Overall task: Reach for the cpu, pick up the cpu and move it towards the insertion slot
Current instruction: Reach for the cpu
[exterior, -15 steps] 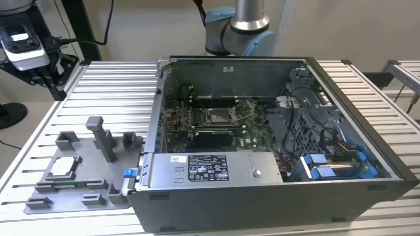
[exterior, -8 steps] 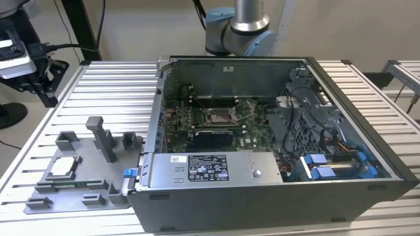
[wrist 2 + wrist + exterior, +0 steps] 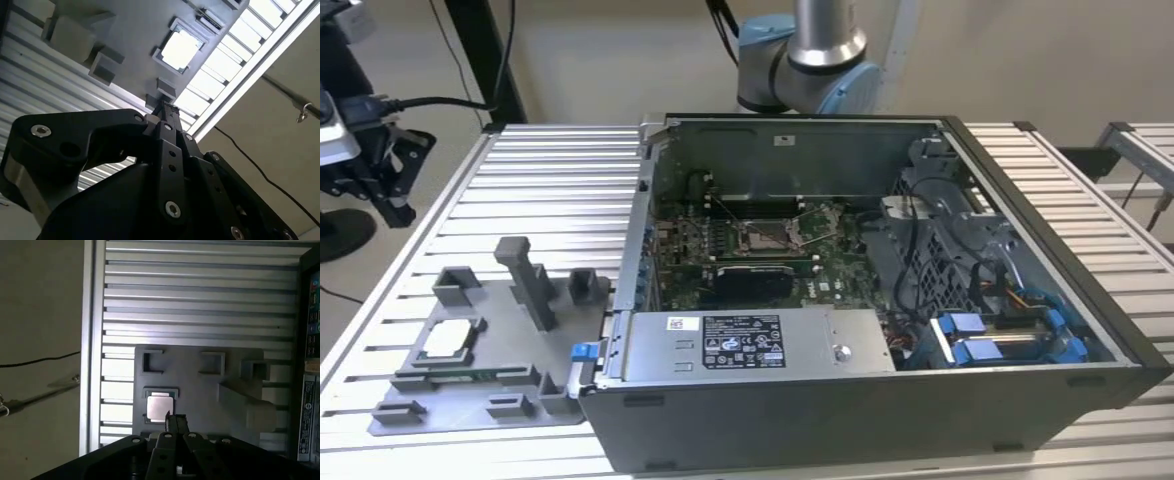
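Tabletop: ribbed aluminium tabletop (image 3: 547, 170) that carries everything, with pale floor beyond its edge.
Computer case: open computer case (image 3: 854, 400) on the exterior view's right half of the tabletop, green motherboard (image 3: 843, 245) exposed inside.
Arm: robot arm (image 3: 807, 50) rises behind the case at its far side.
Fixture plate: grey fixture plate (image 3: 467, 405) lies flat on the tabletop, just beside the case on the exterior view's left, with grey blocks standing on it.
Gripper: gripper (image 3: 175, 418) hangs above the fixture plate. Its dark fingers are drawn together into one narrow tip and nothing is between them. In the first wrist view that tip lines up just beside one edge of the chip. It stands well above the plate.
Insertion slot: insertion slot (image 3: 765, 237), a shiny square frame amid the motherboard, is well apart from the fixture plate.
Cpu: cpu (image 3: 160, 407) rests flat in its square nest on the fixture plate, untouched. It also shows pale in the exterior view (image 3: 447, 342).
Step in hand: the reach, by my reading. The chip is not yet grasped.
What the grasp calls for: fingers parted wide enough to straddle the thin chip, centred over it, and a level lift clear of the nest walls.
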You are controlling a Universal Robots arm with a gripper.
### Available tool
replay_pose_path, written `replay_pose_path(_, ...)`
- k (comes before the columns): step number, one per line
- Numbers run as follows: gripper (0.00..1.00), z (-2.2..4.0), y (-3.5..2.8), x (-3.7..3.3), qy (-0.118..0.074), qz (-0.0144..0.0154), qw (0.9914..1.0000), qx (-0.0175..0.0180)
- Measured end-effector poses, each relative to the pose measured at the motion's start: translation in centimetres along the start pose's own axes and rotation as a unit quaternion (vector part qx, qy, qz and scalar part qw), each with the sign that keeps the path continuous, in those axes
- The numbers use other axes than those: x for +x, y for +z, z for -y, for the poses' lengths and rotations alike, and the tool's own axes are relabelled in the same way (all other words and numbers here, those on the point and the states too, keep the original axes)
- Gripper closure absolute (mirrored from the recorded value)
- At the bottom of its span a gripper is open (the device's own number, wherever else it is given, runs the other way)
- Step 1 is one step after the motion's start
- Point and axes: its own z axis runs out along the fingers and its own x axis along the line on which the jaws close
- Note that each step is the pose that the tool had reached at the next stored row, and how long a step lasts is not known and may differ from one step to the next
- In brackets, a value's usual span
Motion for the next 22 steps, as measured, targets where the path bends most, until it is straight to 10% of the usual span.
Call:
replay_pose_path(14, 1.00, 0.05, 0.01, 0.29, 0.000, 0.0001, 0.99999, -0.0038)
replay_pose_path(15, 0.00, 0.05, 0.01, 0.29, 0.000, 0.0001, 0.99999, -0.0041)
replay_pose_path(22, 0.00, 0.05, 0.01, 0.29, 0.000, 0.0001, 0.99998, -0.0062)
